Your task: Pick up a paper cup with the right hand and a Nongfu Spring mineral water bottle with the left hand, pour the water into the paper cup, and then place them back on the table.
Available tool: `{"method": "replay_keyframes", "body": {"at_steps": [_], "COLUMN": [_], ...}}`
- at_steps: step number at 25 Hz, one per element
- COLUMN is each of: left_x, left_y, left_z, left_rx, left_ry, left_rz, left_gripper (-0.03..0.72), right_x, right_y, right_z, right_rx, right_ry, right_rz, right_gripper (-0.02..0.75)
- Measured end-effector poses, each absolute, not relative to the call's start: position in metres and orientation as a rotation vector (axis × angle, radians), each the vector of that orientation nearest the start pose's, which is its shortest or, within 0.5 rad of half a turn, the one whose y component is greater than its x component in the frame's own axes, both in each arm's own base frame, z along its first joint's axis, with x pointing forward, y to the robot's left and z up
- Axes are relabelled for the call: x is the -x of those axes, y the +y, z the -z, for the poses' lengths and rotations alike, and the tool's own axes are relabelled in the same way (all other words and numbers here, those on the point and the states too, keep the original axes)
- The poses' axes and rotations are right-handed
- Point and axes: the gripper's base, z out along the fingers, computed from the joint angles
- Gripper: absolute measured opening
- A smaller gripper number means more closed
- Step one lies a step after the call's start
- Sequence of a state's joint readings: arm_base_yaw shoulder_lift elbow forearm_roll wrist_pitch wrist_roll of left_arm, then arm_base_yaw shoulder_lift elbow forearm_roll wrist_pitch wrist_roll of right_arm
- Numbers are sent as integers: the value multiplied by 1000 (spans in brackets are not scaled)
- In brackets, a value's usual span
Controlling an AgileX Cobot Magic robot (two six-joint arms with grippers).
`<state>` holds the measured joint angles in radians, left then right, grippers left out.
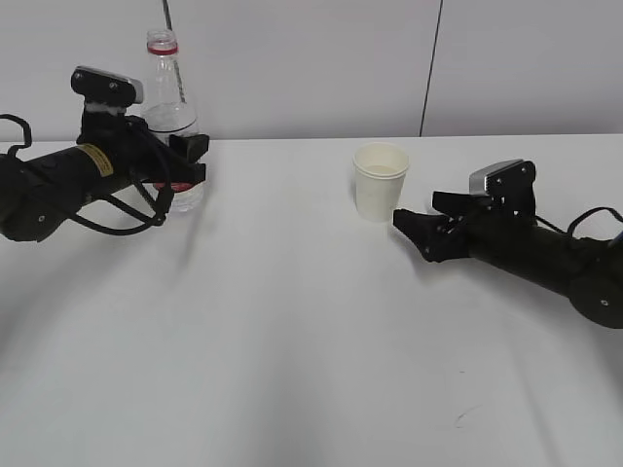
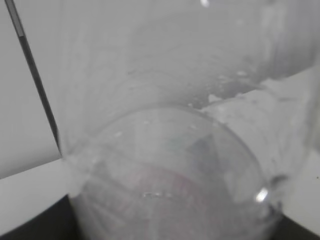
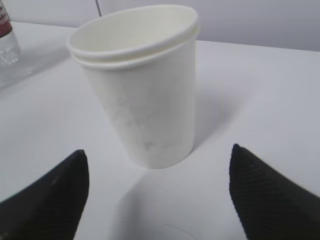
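While the paper cup (image 1: 380, 181) stands upright on the table (image 1: 292, 341) just ahead of the right hand (image 1: 421, 230), the pouring is already over, so I judge the put-back step to be only half done. Seen in the right wrist view, the cup (image 3: 142, 85) sits between and a little beyond the two black fingertips (image 3: 47, 200), which are spread wide, clear of its wall on both sides and touching nothing. It looks as if a second rim is nested under the first, so there may be two cups stacked; I cannot tell for sure.

Across the table, well apart from the cup, the Nongfu Spring mineral water bottle (image 1: 173, 122) stands uncapped with the left hand (image 1: 190, 161) around its lower body. In the exterior view the jaws sit on either side of the bottle at about its width, and in the left wrist view the clear plastic (image 2: 170, 150) fills the frame right against the gripper. That reads as a grip on the bottle, though the actual contact of the pads is hidden. Its base appears to rest on the table. How much water it holds cannot be read here.

Next, the right hand needs to move back until the cup is well clear of the fingers, staying open. The left hand should let go of the bottle once it stands steady on the table.
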<state>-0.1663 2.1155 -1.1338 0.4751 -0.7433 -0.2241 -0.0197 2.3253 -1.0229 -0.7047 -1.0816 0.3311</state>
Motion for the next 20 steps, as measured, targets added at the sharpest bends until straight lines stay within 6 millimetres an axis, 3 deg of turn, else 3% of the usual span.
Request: {"method": "replay_keyframes", "body": {"at_steps": [3, 11, 15, 20], "left_x": [-428, -429, -430, -430], "left_y": [-100, -97, -97, -100], "left_z": [-145, -143, -129, -119], "left_rx": [-454, -353, -350, -353], "left_ry": [1722, 1763, 1775, 1735], "left_rz": [327, 352, 366, 397], "left_gripper": [386, 386, 386, 386], "right_x": [-390, -360, -351, -344], "right_y": [45, 48, 48, 51], "right_z": [-79, -164, -192, -205], "right_rx": [488, 601, 624, 649], "right_ry": [1719, 1615, 1617, 1610], "right_rz": [-493, -417, -411, -435], "right_gripper": [650, 638, 628, 613]}}
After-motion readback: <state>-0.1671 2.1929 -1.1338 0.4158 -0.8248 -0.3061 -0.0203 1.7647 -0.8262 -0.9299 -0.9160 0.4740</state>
